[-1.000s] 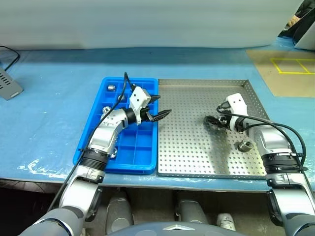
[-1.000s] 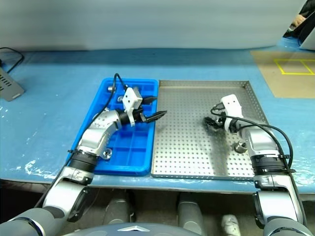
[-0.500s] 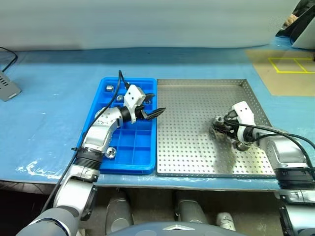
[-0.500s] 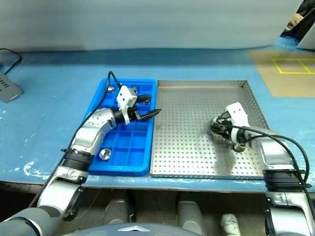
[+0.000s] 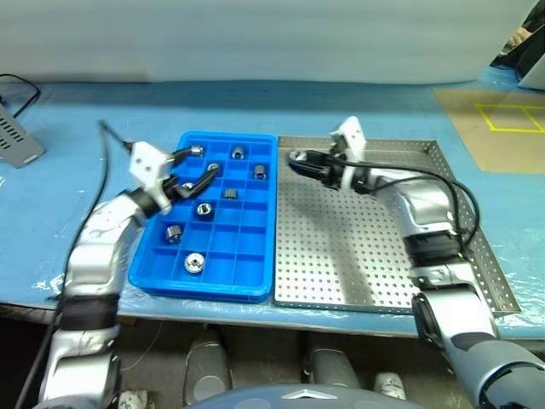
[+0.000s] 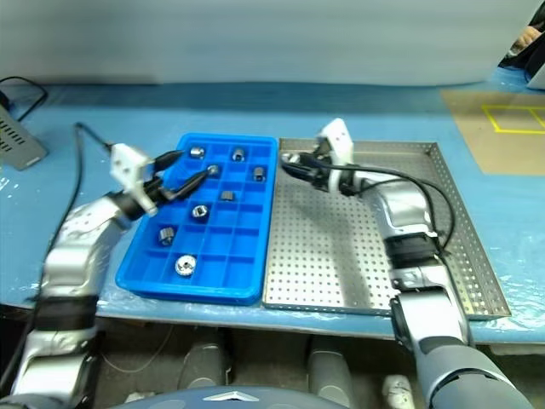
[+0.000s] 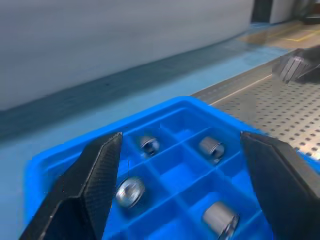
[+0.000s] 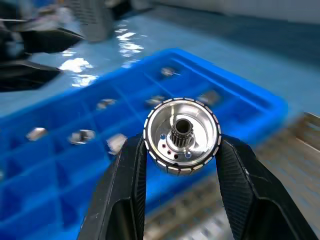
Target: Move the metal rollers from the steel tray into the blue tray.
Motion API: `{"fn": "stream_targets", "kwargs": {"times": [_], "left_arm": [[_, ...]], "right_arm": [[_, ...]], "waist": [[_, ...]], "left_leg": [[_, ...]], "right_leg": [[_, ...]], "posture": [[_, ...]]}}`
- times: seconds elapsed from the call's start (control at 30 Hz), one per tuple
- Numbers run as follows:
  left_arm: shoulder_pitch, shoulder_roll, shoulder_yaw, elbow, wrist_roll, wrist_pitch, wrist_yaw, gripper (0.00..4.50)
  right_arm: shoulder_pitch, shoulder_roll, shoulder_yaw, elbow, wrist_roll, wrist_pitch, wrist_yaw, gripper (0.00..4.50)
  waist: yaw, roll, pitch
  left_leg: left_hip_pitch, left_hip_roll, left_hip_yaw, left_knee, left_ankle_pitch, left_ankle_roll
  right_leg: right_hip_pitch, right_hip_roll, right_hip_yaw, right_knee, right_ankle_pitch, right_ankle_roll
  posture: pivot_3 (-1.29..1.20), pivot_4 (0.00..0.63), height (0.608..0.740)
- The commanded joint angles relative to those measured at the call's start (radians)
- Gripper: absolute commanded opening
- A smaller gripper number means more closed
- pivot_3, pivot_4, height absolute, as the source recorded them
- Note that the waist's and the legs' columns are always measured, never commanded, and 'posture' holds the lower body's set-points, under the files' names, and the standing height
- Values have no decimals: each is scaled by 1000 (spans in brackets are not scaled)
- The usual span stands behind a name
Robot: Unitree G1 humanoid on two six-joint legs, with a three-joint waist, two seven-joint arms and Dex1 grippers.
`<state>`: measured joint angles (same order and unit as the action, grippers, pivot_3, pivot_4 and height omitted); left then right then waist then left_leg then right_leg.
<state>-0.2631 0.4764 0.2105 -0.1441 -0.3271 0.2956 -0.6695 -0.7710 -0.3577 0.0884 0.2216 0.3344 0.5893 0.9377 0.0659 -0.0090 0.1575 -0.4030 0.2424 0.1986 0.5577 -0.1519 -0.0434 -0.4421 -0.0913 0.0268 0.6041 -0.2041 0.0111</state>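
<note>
The blue tray (image 5: 252, 281) lies left of the steel tray (image 5: 358, 256), and several metal rollers (image 5: 194, 262) sit in its compartments. My right gripper (image 5: 295, 158) hovers over the steel tray's rear left corner, just beside the blue tray's right rim. It is shut on a metal roller (image 8: 182, 135), a silvery ridged cylinder with a central hole that faces the wrist camera. My left gripper (image 5: 197, 164) hangs open over the blue tray's rear left part, holding nothing. In the left wrist view its fingers (image 7: 90, 175) stand wide apart above rollers (image 7: 131, 190) in their cells.
A grey device (image 5: 17, 141) with a cable lies at the far left on the blue table cover. A brown board with yellow markings (image 5: 494, 128) lies at the rear right, beyond the steel tray.
My right gripper shut on a roller in the steel tray, lifted it and carried it left to the blue tray's edge. My left gripper swung left, still open. The camera view shifted.
</note>
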Motion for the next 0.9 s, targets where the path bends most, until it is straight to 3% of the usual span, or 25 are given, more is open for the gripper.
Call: {"fn": "stream_targets", "kwargs": {"times": [0.03,0.2,0.33,0.43,0.6,0.9], "left_arm": [[107,30,64,-142,-25,39,40,3985],[209,31,85,-242,-28,69,90,3985],[241,31,83,-261,-25,77,107,3985],[227,33,66,-253,-24,78,106,3985],[125,26,-26,-168,-8,68,69,3985],[-201,-126,-272,156,32,-45,-72,3985]], "right_arm": [[-16,18,130,-47,25,-16,185,1579],[-3,26,292,3,-70,-111,282,1579],[22,44,363,11,-120,-154,297,1579],[46,42,386,24,-171,-177,267,2655],[69,18,303,20,-173,-176,187,4366],[206,-194,1,-148,-106,-37,31,4366]], "waist": [[20,0,0],[84,-1,1],[98,-1,1],[98,-1,1],[100,-1,0],[68,-3,0]], "left_leg": [[-1,0,-1,-1,0,0],[-2,0,-4,-1,1,-2],[-1,0,-7,-1,2,-3],[-2,-1,-12,-1,3,-6],[-2,-1,-20,-3,5,-9],[-2,-4,-19,1,8,-13]], "right_leg": [[0,0,-1,0,0,0],[1,-1,-5,0,-1,-1],[3,-2,-5,1,-1,0],[3,-1,-5,2,-2,2],[5,0,-5,2,-2,1],[8,0,-3,2,-1,1]], "posture": [[236,150,740],[306,150,740],[316,150,740],[292,150,740],[183,150,740],[-163,150,740]]}}
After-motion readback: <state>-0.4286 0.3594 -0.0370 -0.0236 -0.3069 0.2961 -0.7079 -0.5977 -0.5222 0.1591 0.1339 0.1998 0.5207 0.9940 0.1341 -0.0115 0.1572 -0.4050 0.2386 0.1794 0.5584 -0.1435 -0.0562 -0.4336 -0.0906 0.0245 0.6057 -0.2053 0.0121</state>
